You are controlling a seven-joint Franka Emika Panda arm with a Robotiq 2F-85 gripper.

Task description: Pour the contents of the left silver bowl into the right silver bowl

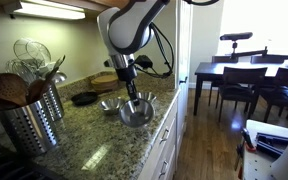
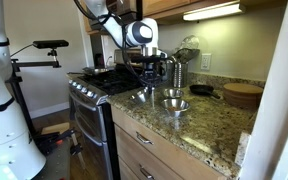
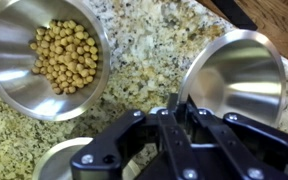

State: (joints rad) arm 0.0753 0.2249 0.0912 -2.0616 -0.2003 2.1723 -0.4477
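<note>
Chickpeas are seen heaped in a larger steel bowl at the upper left of the wrist view. The left silver bowl is held tipped at the right over the granite counter with a bare, shiny inside, so the pour is judged done. The gripper is pinched narrow on that bowl's near rim, the fingers almost together. What is judged left is for the bowl to be levelled, set down and released beside the third bowl.
</note>
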